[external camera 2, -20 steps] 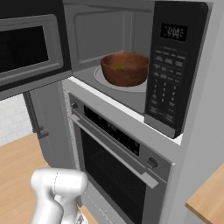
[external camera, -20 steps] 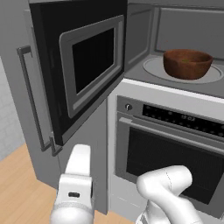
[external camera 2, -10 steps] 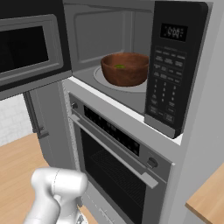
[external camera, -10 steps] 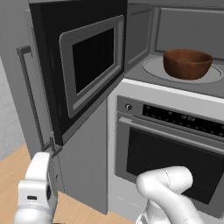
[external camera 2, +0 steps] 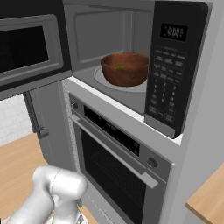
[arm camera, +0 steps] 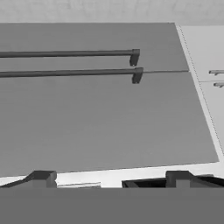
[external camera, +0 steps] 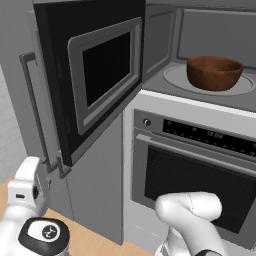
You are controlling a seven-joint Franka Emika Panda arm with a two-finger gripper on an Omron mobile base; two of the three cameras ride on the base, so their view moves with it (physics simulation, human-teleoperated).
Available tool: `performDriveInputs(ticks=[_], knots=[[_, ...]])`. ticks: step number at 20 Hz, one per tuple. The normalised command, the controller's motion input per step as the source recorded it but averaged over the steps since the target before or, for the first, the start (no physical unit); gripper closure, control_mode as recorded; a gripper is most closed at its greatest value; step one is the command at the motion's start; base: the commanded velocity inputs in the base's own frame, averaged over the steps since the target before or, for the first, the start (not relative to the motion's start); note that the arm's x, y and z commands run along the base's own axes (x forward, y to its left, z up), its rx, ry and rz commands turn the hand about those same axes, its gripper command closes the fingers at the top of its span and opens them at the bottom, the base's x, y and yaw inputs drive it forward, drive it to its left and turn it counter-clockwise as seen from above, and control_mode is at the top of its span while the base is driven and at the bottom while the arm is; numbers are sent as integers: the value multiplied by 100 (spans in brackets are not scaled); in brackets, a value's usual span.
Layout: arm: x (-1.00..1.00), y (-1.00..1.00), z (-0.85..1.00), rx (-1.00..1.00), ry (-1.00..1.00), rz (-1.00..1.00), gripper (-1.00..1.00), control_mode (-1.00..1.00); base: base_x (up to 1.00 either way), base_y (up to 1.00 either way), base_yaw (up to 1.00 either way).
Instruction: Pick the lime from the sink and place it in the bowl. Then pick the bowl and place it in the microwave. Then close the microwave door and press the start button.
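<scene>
The dark reddish-brown bowl [external camera: 215, 73] [external camera 2: 124, 68] stands on the pale turntable [external camera: 172, 77] inside the microwave [external camera 2: 87, 30]. A bit of the green lime [external camera 2: 119, 66] shows inside the bowl. The microwave door [external camera: 95, 80] [external camera 2: 30, 48] hangs wide open to the left. My white hand [external camera: 26, 186] is low at the far left, below the door's outer edge. In the hand view my gripper [arm camera: 110, 178] faces grey cabinet doors, open, with nothing between its fingertips [arm camera: 41, 177]. The sink is out of view.
The microwave's black control panel [external camera 2: 171, 65] is right of the cavity. A larger oven [external camera: 200, 170] [external camera 2: 118, 162] sits below it. Tall grey cabinet doors with bar handles [external camera: 35, 110] [arm camera: 70, 53] stand behind the open door. The wooden floor [external camera 2: 17, 162] lies at the left.
My hand has swung left, from in front of the cabinet below the door to the far lower left. Bowl and door have not moved.
</scene>
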Motion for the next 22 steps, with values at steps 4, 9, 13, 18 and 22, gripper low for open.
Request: performDriveInputs(ticks=[4, 9, 13, 18, 22], knots=[[73, 9, -16, 0, -6, -18, -100, -100, 0, 0, 0], [37, 6, 0, -4, -8, -31, -100, -100, 0, 0, 0], [36, 16, 4, -8, -6, -36, -100, -100, 0, 0, 0], [16, -1, 49, 0, -4, -19, -100, -100, 0, 0, 0], [1, -4, 62, 0, -17, -8, -100, -100, 0, 0, 0]])
